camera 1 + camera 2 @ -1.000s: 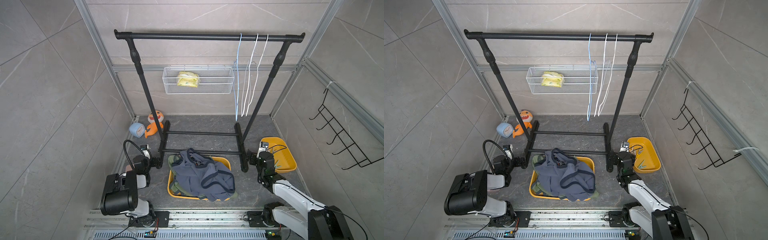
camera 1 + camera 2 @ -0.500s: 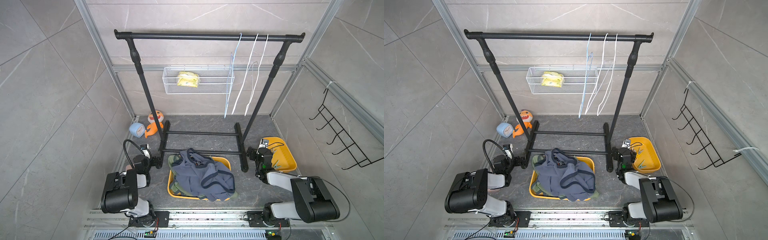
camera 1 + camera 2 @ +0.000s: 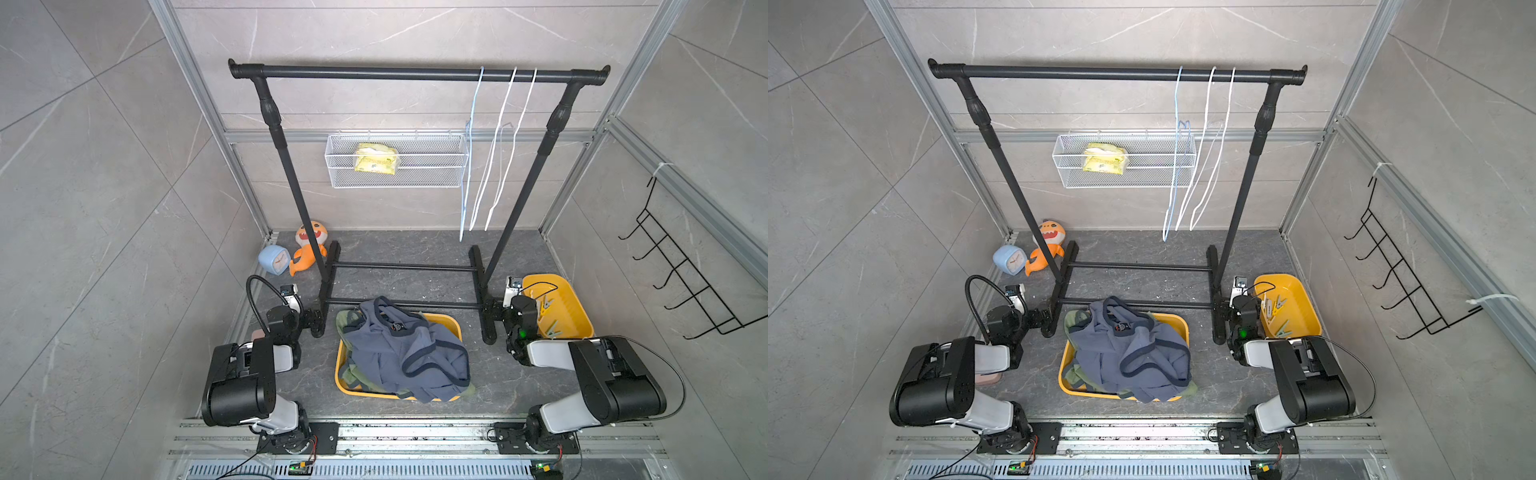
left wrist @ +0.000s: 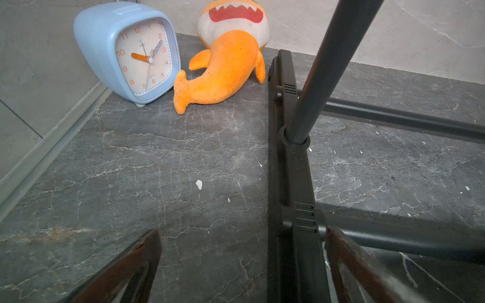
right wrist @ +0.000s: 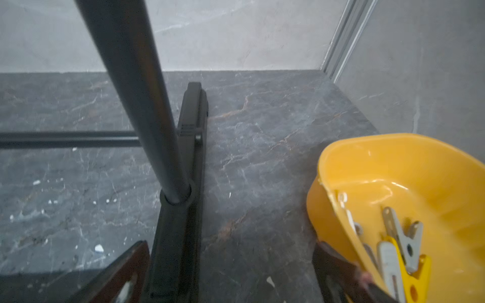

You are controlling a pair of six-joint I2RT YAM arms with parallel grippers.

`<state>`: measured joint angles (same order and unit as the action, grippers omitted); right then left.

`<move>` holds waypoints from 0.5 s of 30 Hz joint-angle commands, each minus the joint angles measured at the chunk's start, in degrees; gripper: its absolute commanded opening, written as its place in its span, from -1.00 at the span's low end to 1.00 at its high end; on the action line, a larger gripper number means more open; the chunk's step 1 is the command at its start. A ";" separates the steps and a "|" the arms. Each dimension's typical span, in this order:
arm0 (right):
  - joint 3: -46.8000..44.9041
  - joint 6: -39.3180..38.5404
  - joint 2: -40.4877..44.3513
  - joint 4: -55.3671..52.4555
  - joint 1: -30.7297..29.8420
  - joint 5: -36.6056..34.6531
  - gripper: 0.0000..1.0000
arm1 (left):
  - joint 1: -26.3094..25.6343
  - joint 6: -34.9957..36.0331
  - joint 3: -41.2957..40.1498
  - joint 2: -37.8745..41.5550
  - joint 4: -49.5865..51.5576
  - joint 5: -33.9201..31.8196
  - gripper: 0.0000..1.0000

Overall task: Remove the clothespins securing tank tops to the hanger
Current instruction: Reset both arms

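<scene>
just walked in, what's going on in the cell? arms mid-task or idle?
Looks like the unpinning is done. The three wire hangers hang bare on the garment rack rail. The tank tops lie heaped in the yellow bin in front of the rack, and the clothespins sit in the yellow tub by the right arm. Both arms are folded low by the rack's feet; the left gripper and right gripper have their fingers open and hold nothing.
</scene>
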<state>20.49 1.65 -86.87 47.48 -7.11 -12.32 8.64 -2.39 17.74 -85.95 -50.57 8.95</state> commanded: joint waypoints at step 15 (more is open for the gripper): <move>-0.53 -1.33 -0.32 4.37 -0.26 2.03 1.00 | -2.09 1.25 2.80 0.00 1.95 -4.35 0.99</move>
<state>20.18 1.23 -87.07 50.09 -7.11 -10.85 7.03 -2.15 18.81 -85.95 -47.88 6.42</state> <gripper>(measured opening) 0.998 0.998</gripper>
